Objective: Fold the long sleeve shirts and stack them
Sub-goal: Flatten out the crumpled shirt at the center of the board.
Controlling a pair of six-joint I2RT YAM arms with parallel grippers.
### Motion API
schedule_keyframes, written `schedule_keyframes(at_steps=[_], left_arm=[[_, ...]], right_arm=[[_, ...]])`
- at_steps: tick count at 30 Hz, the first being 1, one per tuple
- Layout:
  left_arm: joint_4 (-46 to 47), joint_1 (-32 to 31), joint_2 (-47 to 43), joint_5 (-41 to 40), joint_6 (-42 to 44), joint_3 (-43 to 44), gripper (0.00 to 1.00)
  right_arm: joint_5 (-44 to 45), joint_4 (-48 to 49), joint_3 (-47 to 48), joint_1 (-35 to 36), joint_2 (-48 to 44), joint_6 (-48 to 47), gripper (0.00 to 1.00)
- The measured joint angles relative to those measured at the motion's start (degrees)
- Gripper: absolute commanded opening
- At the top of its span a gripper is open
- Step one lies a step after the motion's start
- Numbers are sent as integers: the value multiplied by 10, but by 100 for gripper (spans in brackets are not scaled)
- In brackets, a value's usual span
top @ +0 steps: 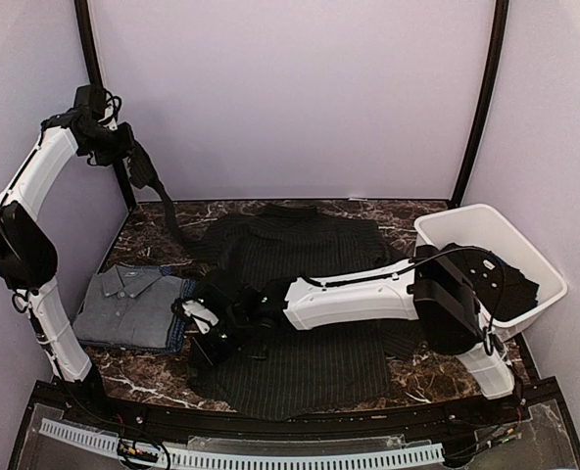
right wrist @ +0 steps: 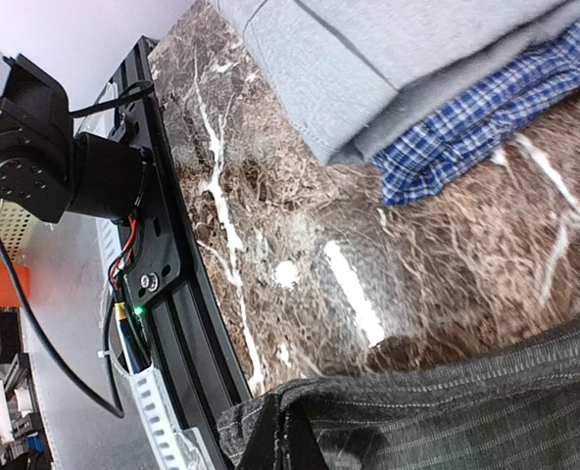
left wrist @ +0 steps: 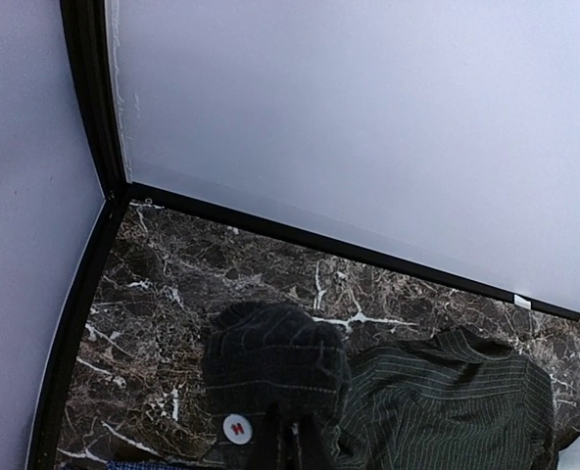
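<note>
A charcoal pinstriped shirt lies spread across the middle of the marble table. My left gripper is raised high at the back left and is shut on the shirt's cuff, which carries a pale button; the sleeve hangs down to the table. My right gripper reaches across to the shirt's left front side and is shut on a fold of its cloth. A folded grey shirt lies on a blue checked shirt at the left; both also show in the right wrist view.
A white plastic tub holding dark clothes stands at the right edge, partly behind the right arm. A black frame rail runs along the table's near edge. Black posts stand at the back corners against pale walls.
</note>
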Motion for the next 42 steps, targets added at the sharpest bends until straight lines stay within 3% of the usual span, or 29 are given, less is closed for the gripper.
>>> schedule_keyframes(at_steps=[6,14,18,24,31,42], left_arm=[[2,0,0,7,0,0,0],[89,0,-47,53,-10,-66,0],[141,0,-79,72,-13,-104,0],[223,0,-109,111,-19,-140,0],[313,0,-142,182,-30,-230,0],[360,0,-137,245,-48,-238,0]], right_arm=[[-25,-26,74,2,59,-20,0],[-35,-42,95,0,81,-33,57],[-29,-50,95,-5,79,-41,71],[-1,-40,-6,-38,-4,-40,72],[47,9,-144,-142,-126,-12,66],[149,11,-227,-230,-124,10,58]])
